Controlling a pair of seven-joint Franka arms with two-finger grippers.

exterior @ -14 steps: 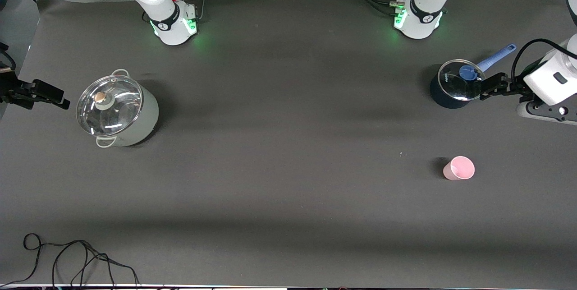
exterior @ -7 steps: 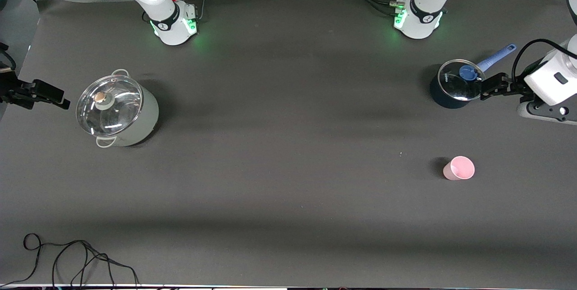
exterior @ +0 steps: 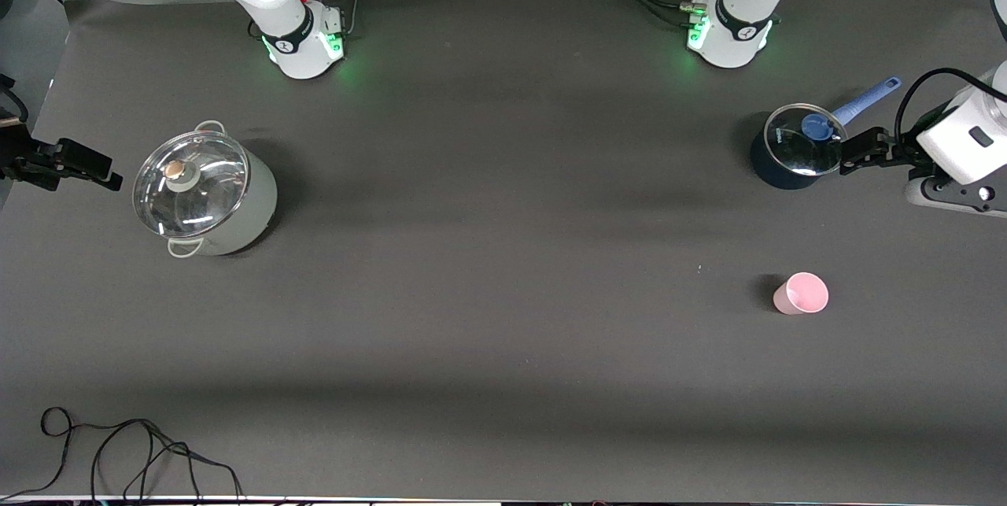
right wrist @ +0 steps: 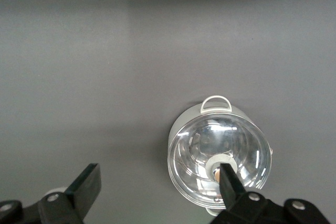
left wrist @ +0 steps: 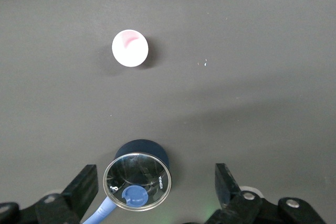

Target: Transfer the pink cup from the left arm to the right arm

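Pink cup (exterior: 801,293) one, lidded pots (exterior: 204,195) two, arms two

1. A grey-white pot (exterior: 206,195) with a glass lid (exterior: 189,183) sits at mid-left of the front view.
2. A dark blue saucepan (exterior: 789,152), glass-lidded, blue handle (exterior: 865,101), at upper right.
3. Black cable (exterior: 126,451) coils at lower left.

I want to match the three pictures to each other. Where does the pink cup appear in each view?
Front view: the pink cup stands alone on the table, nearer the camera than the dark blue pot, toward the left arm's end.
Left wrist view: the cup shows from above, apart from the same pot.
Right wrist view: not in it.
Shared landmark: the dark blue pot.
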